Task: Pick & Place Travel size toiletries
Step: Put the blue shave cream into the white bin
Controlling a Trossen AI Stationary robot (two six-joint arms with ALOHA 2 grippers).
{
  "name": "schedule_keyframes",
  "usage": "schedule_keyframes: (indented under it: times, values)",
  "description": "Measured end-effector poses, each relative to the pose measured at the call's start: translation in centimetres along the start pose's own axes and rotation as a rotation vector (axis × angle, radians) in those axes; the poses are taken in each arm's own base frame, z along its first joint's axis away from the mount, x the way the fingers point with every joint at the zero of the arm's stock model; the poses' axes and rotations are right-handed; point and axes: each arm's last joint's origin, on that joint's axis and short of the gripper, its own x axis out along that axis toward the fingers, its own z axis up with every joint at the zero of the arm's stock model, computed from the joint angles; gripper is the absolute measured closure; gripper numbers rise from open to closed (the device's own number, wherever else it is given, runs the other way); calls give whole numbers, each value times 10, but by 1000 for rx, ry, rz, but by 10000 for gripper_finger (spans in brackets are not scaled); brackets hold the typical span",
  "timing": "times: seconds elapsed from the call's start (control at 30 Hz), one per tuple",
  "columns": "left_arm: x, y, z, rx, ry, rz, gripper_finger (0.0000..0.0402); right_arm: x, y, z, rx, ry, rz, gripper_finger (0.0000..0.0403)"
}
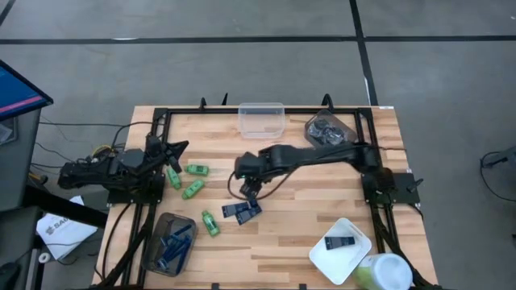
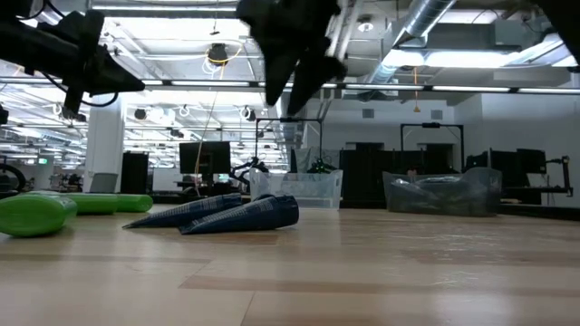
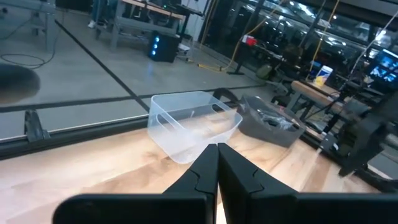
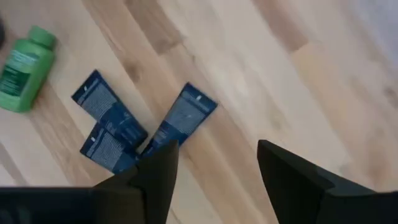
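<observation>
While the right gripper (image 1: pixel 251 191) hangs wide open and empty above the wooden table (image 1: pixel 306 201), three navy tubes (image 4: pixel 134 127) lie directly beneath its fingers. Green bottles (image 1: pixel 193 189) lie beyond them, near the shut, empty left gripper (image 1: pixel 179 148). Behind stands a bright workshop.

R end effector (image 1: pixel 251 192) open, mid-table, arm stretched; L end effector (image 1: pixel 172 153) shut, parked left.
</observation>
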Motion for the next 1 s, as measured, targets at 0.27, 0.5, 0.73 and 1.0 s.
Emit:
schedule_keyframes:
  times: [0.27, 0.5, 0.73, 1.0]
  values:
    - [-2, -3, -1, 21, 12, -44, 401, 50, 22, 6, 27, 127, 53, 152]
    - [0, -6, -12, 18, 25, -99, 401, 87, 22, -1, 52, 234, 19, 150]
    - [6, -8, -38, -41, 23, -165, 401, 91, 20, 3, 104, 248, 61, 147]
    - [5, -12, -40, -31, 6, -210, 401, 93, 25, 2, 133, 233, 77, 147]
